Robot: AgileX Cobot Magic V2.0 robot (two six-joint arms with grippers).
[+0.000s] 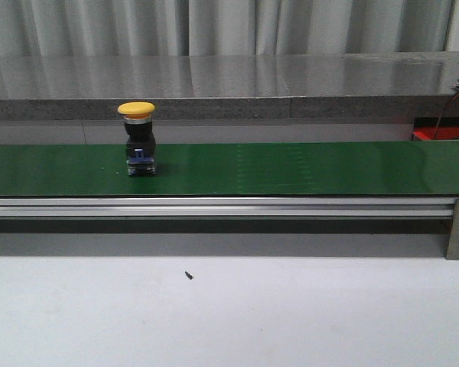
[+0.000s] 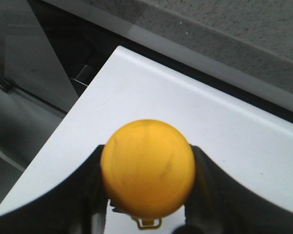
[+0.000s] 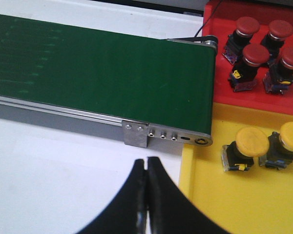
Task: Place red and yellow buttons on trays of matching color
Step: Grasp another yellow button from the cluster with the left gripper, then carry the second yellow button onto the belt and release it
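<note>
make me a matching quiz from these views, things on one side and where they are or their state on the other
Things:
1. yellow button on belt
2. red buttons
3. left claw
4. right claw

Place or state:
A. shut, holding nothing
B. in the red tray
C. standing upright on the green conveyor
D. closed around a yellow button

Pairs: 1-C, 2-B, 3-D, 4-A

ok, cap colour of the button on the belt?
Yellow cap on the button; clearest in the front view.
</note>
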